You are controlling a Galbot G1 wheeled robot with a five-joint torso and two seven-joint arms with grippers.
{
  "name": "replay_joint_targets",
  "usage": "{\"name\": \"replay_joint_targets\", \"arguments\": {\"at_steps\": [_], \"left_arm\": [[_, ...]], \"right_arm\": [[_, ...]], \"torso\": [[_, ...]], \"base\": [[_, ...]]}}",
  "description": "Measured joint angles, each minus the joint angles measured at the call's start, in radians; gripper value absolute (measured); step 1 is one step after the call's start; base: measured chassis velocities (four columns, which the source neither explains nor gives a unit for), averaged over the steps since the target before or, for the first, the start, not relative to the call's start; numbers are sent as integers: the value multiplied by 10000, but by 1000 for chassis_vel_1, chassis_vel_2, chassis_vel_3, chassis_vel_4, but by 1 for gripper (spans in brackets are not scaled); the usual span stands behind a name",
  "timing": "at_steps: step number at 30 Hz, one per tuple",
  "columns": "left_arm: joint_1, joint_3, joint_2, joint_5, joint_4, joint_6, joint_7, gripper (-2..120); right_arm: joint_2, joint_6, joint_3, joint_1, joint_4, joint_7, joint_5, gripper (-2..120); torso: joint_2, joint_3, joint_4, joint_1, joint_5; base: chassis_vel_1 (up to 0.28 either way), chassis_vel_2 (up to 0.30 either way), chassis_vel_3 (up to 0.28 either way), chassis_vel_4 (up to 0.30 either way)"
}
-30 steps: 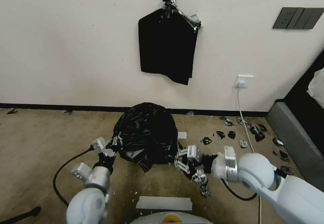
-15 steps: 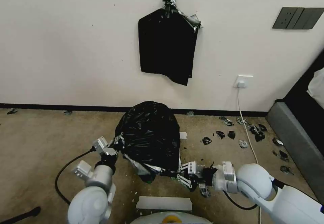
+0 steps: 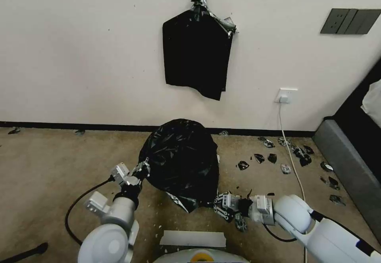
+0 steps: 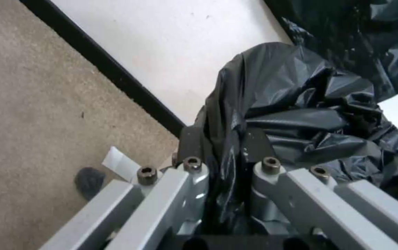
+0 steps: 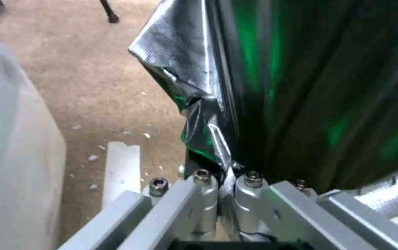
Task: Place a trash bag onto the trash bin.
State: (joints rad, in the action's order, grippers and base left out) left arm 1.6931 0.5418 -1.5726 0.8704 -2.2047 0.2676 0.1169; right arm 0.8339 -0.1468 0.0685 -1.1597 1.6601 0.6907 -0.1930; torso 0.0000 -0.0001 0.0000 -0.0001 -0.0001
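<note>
The glossy black trash bag [image 3: 180,160] bulges in a dome on the carpet before the wall and hides the trash bin under it. My left gripper [image 3: 141,170] is shut on the bag's left edge; in the left wrist view the crinkled trash bag [image 4: 301,114] runs between the fingers [image 4: 194,180]. At the bag's lower right hem my right gripper [image 3: 217,206] is low near the floor and shut on the film. The right wrist view has the taut trash bag [image 5: 310,86] pinched between its fingers [image 5: 250,191].
A flat black bundle [image 3: 197,52] hangs taped on the wall above. Torn black scraps [image 3: 274,158] lie on the carpet to the right, by a white cable [image 3: 287,144] from a wall socket. A grey sofa edge [image 3: 349,171] is far right. White tape strip [image 3: 193,239] lies near my base.
My right gripper has pulled the bag downward and slightly right. My right gripper dropped from mid-height to near the floor, and the bag now drapes lower and fuller.
</note>
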Motion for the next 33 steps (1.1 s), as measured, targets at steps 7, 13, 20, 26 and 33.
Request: {"name": "replay_joint_targets", "arguments": {"at_steps": [7,13,20,26,33], "left_arm": [[135,-69,-167,-1,-124,25,-23,7],[200,-58,-205,21,-179,32,-37,7],[139,-54,-186,-27,-199,41,-45,7],[10,0,-132,-309,-54,20,-43,7],[-273,100,175,-706,542,15,-26,7]], "right_arm": [[284,-157,14,240,-709,-30,206,0],[561,-302,13,404,-1288,-65,414,0],[708,-372,0,495,-1546,-245,545,0],[562,-296,-26,413,-1412,-130,607,12],[166,-242,-428,64,-567,513,552,42]], "torso": [[0,0,0,0,1],[0,1,0,0,1],[0,0,0,0,1],[0,0,0,0,1],[0,0,1,0,1]], "base": [[0,0,0,0],[0,0,0,0],[0,0,0,0],[0,0,0,0],[0,0,0,0]]}}
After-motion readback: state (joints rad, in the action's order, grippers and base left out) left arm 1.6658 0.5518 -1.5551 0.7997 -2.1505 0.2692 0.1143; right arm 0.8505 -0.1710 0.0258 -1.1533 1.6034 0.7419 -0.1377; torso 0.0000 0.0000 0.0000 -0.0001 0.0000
